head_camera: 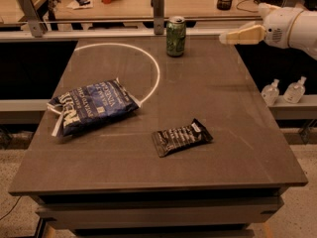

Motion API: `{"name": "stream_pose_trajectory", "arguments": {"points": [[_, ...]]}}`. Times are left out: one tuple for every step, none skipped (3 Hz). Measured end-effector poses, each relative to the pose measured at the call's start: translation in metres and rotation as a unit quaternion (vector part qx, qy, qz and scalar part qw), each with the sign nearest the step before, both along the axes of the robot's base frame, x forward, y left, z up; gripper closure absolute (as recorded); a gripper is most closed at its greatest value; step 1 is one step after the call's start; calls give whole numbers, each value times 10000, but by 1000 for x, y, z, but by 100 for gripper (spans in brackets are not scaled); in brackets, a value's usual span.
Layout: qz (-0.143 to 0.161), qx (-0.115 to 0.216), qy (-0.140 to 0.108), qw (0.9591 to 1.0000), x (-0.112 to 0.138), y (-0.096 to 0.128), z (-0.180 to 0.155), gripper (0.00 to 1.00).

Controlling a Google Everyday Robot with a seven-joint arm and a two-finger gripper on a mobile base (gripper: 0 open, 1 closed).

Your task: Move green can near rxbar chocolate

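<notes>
Our gripper [224, 36] hangs over the bench's [237, 113] two o'clock corner; we cannot tell whether it is clenched or released. The green can [175, 36] stands upright at twelve o'clock, well apart from the rxbar chocolate [182, 137], which lies flat toward five o'clock. A blue chip bag [91, 106] lies at nine.

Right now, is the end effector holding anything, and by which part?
Nothing. The end effector hangs in the air, apart from the small green aluminium can, which stands upright at the far edge of the dark table.
</notes>
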State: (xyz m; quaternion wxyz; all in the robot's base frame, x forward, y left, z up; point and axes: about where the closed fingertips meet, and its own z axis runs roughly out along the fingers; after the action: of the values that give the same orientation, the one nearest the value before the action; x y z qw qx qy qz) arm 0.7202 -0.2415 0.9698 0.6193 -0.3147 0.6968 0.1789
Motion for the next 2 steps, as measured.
{"name": "stream_pose_trajectory", "arguments": {"points": [[156,56,16,9999,14,14,-14,0],[290,48,56,9996,32,31,-31,0]]}}
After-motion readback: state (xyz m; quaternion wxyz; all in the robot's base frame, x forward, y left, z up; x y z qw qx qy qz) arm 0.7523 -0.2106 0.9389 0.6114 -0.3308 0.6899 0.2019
